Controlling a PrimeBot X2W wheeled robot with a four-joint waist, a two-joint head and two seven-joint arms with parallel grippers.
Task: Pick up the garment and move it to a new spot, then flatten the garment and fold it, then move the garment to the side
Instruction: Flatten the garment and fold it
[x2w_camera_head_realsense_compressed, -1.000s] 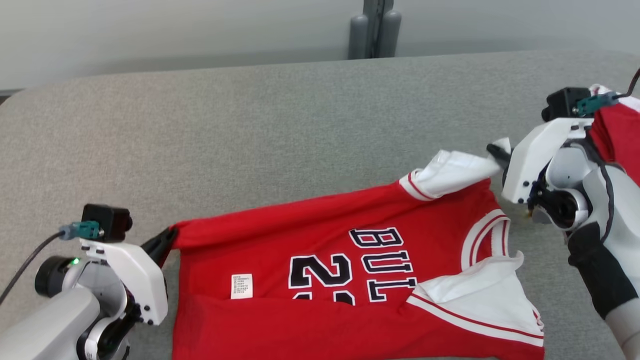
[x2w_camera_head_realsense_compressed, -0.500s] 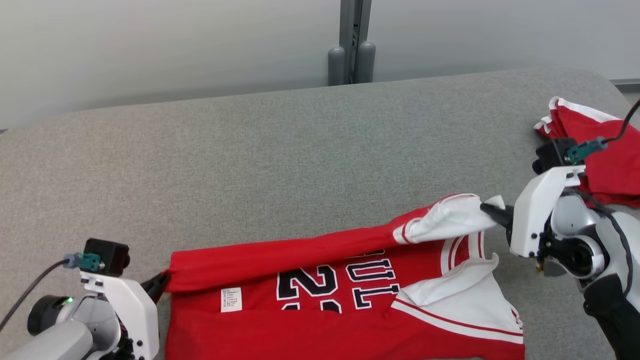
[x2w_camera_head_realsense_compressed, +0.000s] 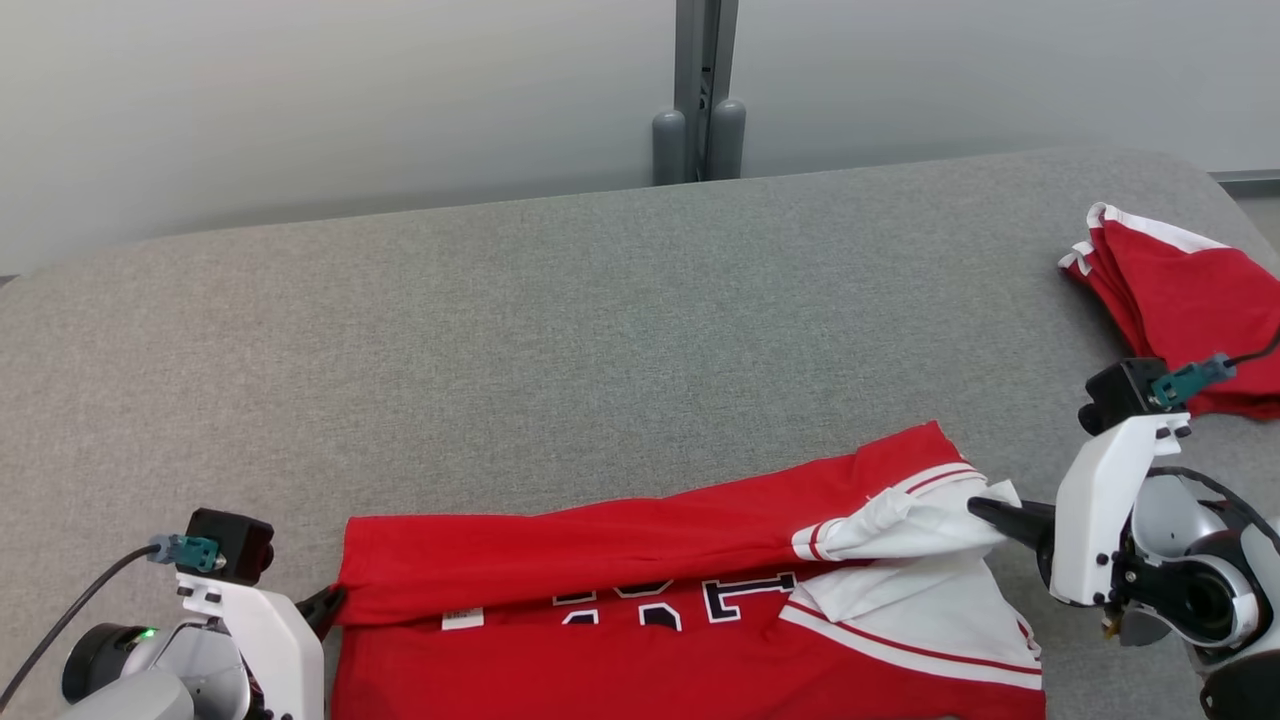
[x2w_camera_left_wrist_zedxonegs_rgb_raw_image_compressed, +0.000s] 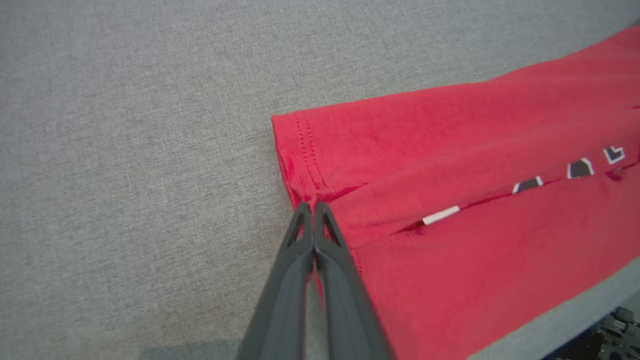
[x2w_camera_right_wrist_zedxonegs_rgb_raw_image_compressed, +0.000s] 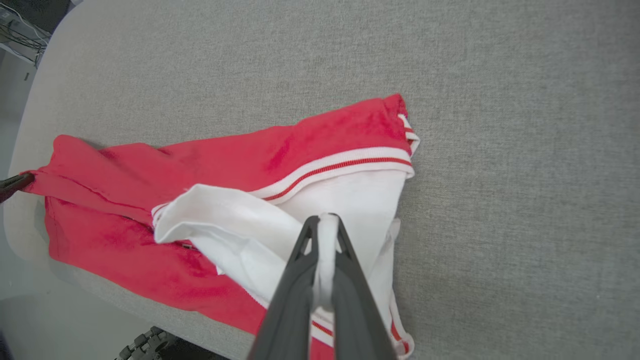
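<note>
The garment (x2w_camera_head_realsense_compressed: 640, 540) is a red jersey with white sleeves and black lettering, lying at the near edge of the grey table (x2w_camera_head_realsense_compressed: 560, 330). Its far long edge is folded toward me, covering most of the lettering. My left gripper (x2w_camera_head_realsense_compressed: 335, 600) is shut on the jersey's hem corner at the left; in the left wrist view the fingertips (x2w_camera_left_wrist_zedxonegs_rgb_raw_image_compressed: 312, 210) pinch the red hem (x2w_camera_left_wrist_zedxonegs_rgb_raw_image_compressed: 310, 160). My right gripper (x2w_camera_head_realsense_compressed: 985, 510) is shut on the white sleeve (x2w_camera_head_realsense_compressed: 900, 520) at the right; in the right wrist view white cloth (x2w_camera_right_wrist_zedxonegs_rgb_raw_image_compressed: 325, 240) sits between the fingers.
A second red and white garment (x2w_camera_head_realsense_compressed: 1180, 300) lies folded at the table's far right. A grey post (x2w_camera_head_realsense_compressed: 700, 90) stands behind the table against the pale wall. The table's near edge runs just below the jersey (x2w_camera_right_wrist_zedxonegs_rgb_raw_image_compressed: 150, 320).
Both grippers have pulled the jersey's far edge toward me, folding it over the lettering. The head camera has also shifted, bringing the second garment into fuller view.
</note>
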